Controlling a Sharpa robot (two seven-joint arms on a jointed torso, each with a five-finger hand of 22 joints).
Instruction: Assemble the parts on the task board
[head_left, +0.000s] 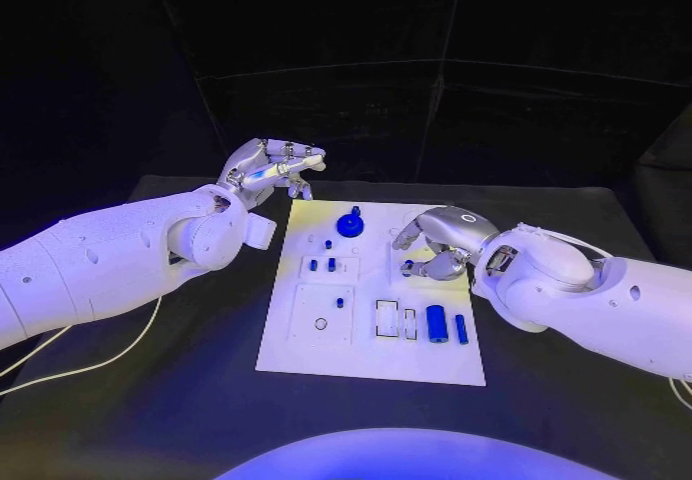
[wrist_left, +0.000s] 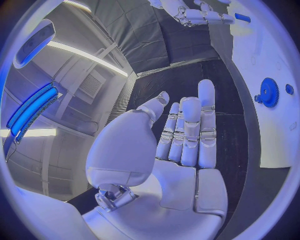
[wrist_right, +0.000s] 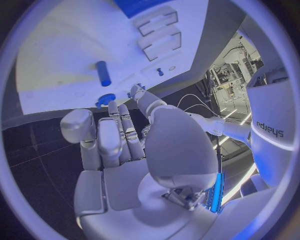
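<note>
Left hand (head_left: 271, 168) raised off far-left corner of task board (head_left: 368, 345), fingers apart, palm bare in its wrist view; I see nothing held. Right hand (head_left: 437, 245) over board's right edge, fingers curled; I can't tell whether anything is pinched. Blue gear (head_left: 351, 222) stands on board between my two hands, nearer the left. Blue cylinder (head_left: 436, 324) and slimmer blue pin (head_left: 462, 329) lie on board near side of right hand. Black surface (head_left: 173, 400) under all.

Black table (head_left: 173, 400): white task board (head_left: 368, 355) lies at its middle; a pale cable (head_left: 87, 370) trails across its left side.
</note>
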